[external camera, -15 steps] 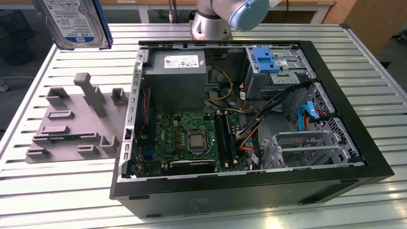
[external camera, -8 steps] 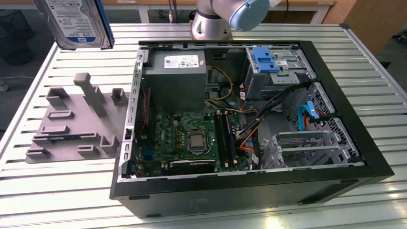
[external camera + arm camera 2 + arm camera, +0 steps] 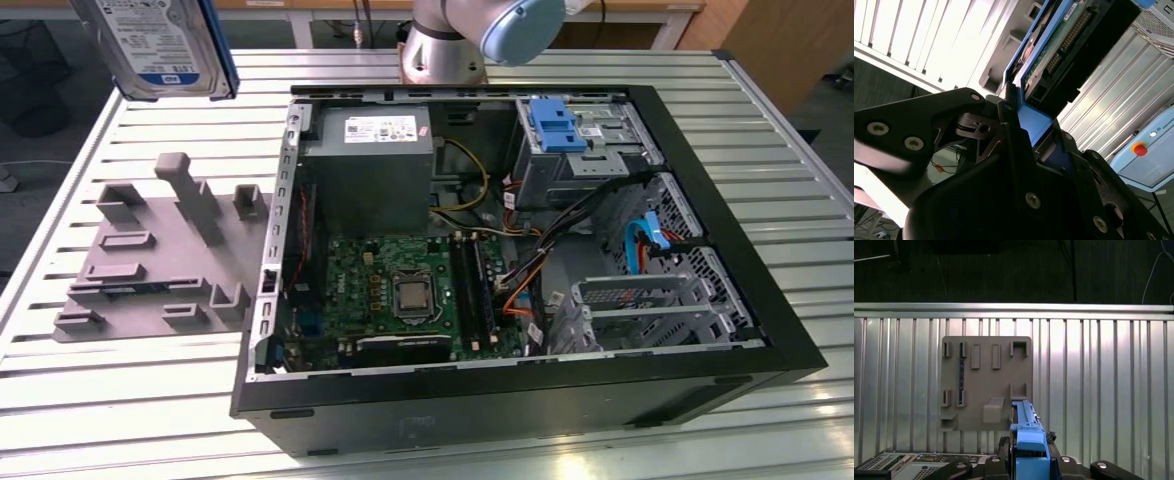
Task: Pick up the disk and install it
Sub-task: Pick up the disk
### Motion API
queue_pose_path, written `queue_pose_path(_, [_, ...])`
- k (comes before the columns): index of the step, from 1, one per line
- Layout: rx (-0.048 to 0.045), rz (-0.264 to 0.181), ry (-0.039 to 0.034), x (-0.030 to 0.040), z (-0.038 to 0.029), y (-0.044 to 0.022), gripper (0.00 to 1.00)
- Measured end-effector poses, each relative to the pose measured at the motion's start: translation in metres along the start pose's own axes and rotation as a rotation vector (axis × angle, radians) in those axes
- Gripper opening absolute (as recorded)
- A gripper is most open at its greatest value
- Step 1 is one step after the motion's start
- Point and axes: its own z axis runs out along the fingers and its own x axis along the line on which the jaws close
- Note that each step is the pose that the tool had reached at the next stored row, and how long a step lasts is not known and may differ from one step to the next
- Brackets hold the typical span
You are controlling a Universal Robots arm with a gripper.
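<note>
At the far end of the exterior view's left, the disk (image 3: 154, 45) is held in the air above the slatted table (image 3: 120, 390). In the second wrist view its blue rail (image 3: 1034, 120) is seen clamped by the gripper (image 3: 1029, 125). A grey holder plate (image 3: 134, 255) is laid below the disk. To the exterior view's right, an open computer case (image 3: 534, 400) is set on the table.

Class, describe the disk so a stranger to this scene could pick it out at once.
Find the open computer case on the slatted table; at the exterior view's left of it lies a grey fixture plate. Raised near that plate, gripped by the tool, hangs the disk: flat, silver, white-and-blue label, blue rail frame, unlike the bare blue bracket inside the case.
</note>
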Motion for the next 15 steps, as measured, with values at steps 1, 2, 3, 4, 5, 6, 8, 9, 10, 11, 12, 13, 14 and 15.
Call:
queue_pose_path(1, [0.0001, 0.000, 0.0000, 0.0000, -0.0017, 0.0000, 0.36])
queue_pose_path(2, [0.0000, 0.000, 0.0000, 0.0000, -0.0032, 0.0001, 0.36])
queue_pose_path(3, [0.0000, 0.000, 0.0000, 0.0000, -0.0044, 0.0001, 0.36])
queue_pose_path(4, [0.0000, 0.000, 0.0000, 0.0000, -0.0053, 0.0001, 0.36])
queue_pose_path(5, [0.0000, 0.000, 0.0000, 0.0000, -0.0053, 0.0001, 0.36])
queue_pose_path(6, [0.0001, 0.000, 0.0000, 0.0000, -0.0053, 0.0001, 0.36])
queue_pose_path(8, [0.0001, 0.000, 0.0000, 0.0000, -0.0053, 0.0001, 0.36])
queue_pose_path(9, [0.0001, 0.000, 0.0000, 0.0000, -0.0053, 0.0001, 0.36])
queue_pose_path(10, [-0.0001, 0.000, 0.0001, 0.0000, -0.0054, 0.0000, 0.36])
queue_pose_path(11, [-0.0002, 0.000, 0.0001, 0.0000, -0.0055, -0.0008, 0.36])
queue_pose_path(12, [-0.0002, 0.000, 0.0001, 0.0000, -0.0055, -0.0019, 0.36])
queue_pose_path(13, [-0.0001, 0.000, 0.0001, 0.0000, -0.0055, -0.0030, 0.36])
queue_pose_path(14, [-0.0001, 0.000, 0.0000, 0.0000, -0.0055, -0.0041, 0.36])
queue_pose_path(15, [-0.0001, 0.000, 0.0001, 0.0000, -0.0055, -0.0053, 0.36])
